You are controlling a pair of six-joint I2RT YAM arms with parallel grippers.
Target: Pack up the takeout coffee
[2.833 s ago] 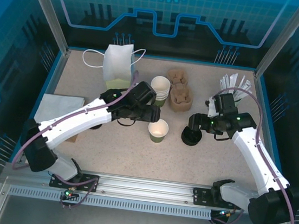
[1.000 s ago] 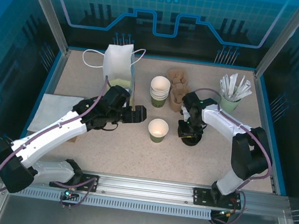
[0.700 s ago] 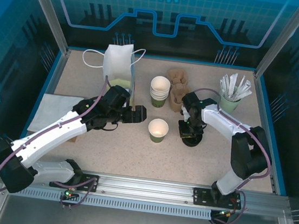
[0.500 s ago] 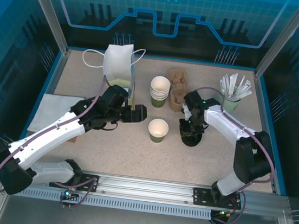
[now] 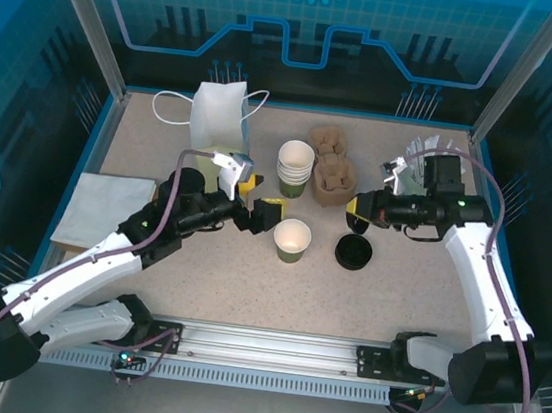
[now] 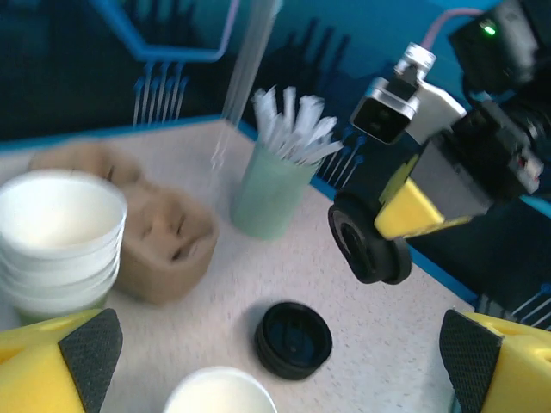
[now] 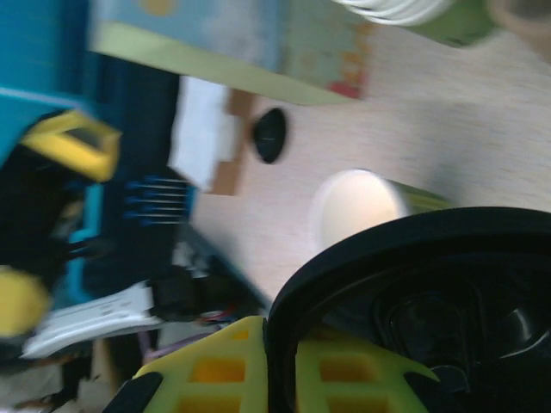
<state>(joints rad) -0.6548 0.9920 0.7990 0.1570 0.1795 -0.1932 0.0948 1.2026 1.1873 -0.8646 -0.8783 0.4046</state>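
The left fingers (image 6: 82, 353) stand spread as wide as they go, with nothing between them. From above they sit just left of the takeout coffee cup (image 5: 292, 240), close to its rim but apart from it. The cup stands upright near the middle of the table (image 5: 274, 302), its white mouth open to the ceiling.

The right fingers (image 6: 413, 211) are closed on a black lid (image 6: 368, 249), held on edge in the air. They are right of the cup and a little toward the far edge, with clear air under them. Below them another black lid (image 5: 354, 251) lies flat on the table, just right of the cup and apart from it.

Behind the cup, toward the far edge, a stack of nested cups (image 5: 295, 167) stands just beside two brown pulp carriers (image 5: 329, 169). The gap between that row and the cup is narrow. A pale-green cup of white packets (image 6: 274, 185) stands near the far right corner, partly behind the right arm. A white paper bag (image 5: 218, 117) stands upright at the far edge toward the left corner, just behind the left arm's wrist. A grey napkin (image 5: 105, 208) lies flat against the left edge.

The widest bare stretch runs along the near edge, from under the left arm across to the right side. The strip by the right edge is also bare beneath the right arm.
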